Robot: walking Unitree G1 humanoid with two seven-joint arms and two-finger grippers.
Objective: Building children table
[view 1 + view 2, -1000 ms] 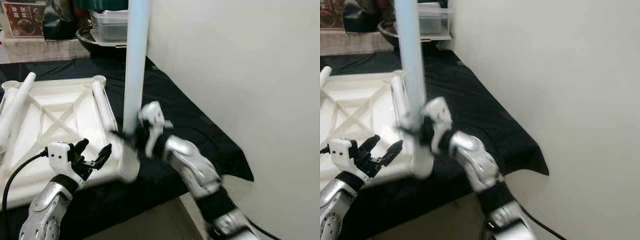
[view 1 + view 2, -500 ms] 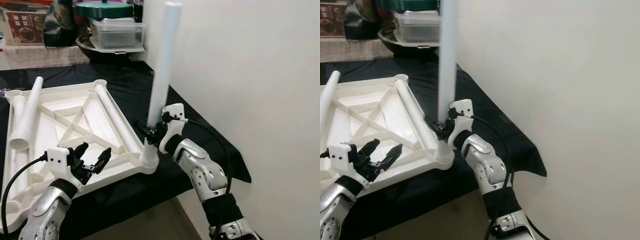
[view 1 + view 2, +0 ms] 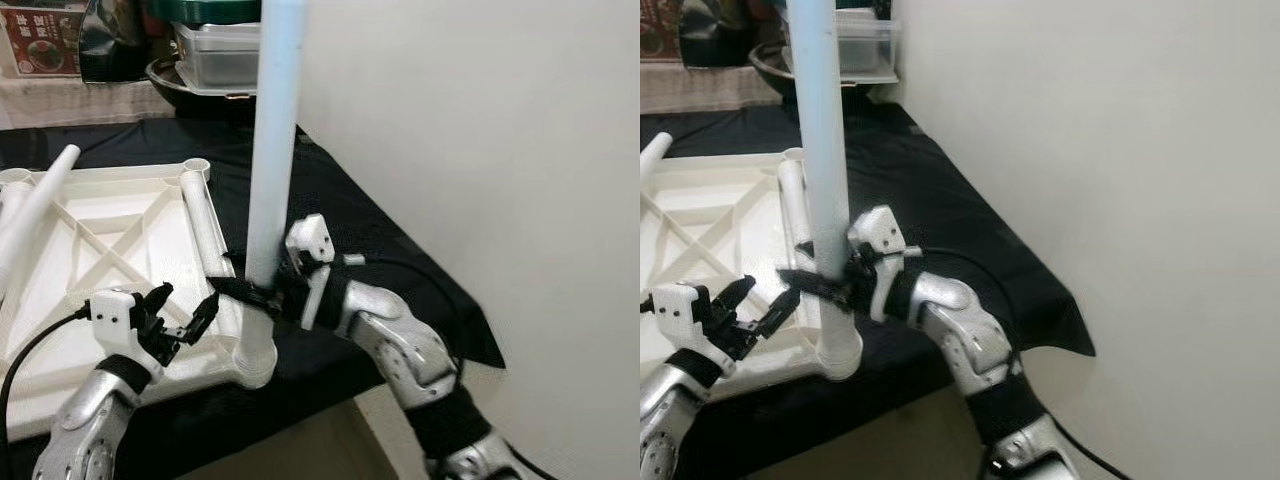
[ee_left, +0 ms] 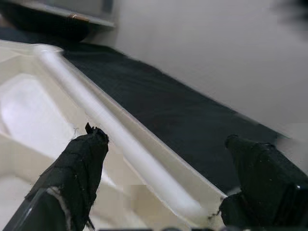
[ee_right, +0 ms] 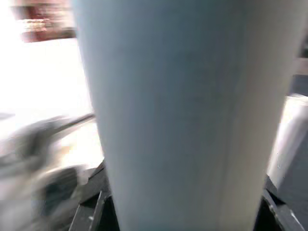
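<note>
White plastic makes up the leg point(image 3: 272, 130), a long tube standing nearly upright with its long axis vertical, its foot seated in the corner socket point(image 3: 256, 352) of the overturned tabletop point(image 3: 90, 250) nearest the robot, its top running out past the upper edge of both eye views. The right claw point(image 3: 252, 292) is clamped on the leg low down, just above the socket, one black finger wrapping across the front of the tube. The tabletop lies ribbed side up on the black-clothed counter point(image 3: 380, 240), beside a pale wall point(image 3: 480, 150). A second leg point(image 3: 207, 235) lies flat along the tabletop's right edge, its long axis running away from the robot toward the far corner socket point(image 3: 197, 166); a third leg point(image 3: 35, 215) rests slanted across the left side. The left claw point(image 3: 180, 318) hovers over the near edge of the tabletop, just left of the standing leg, its fingers apart and holding nothing. The left wrist view adds what the eye views lack: the two spread fingertips point(image 4: 82, 163) framing the lying leg and the tabletop rim, with black cloth beyond. The right wrist view is blurred and very close, the tube's pale surface point(image 5: 178, 115) taking up most of it. At the back of the counter stand stacked containers point(image 3: 215, 55) and a red printed box point(image 3: 40, 40).
</note>
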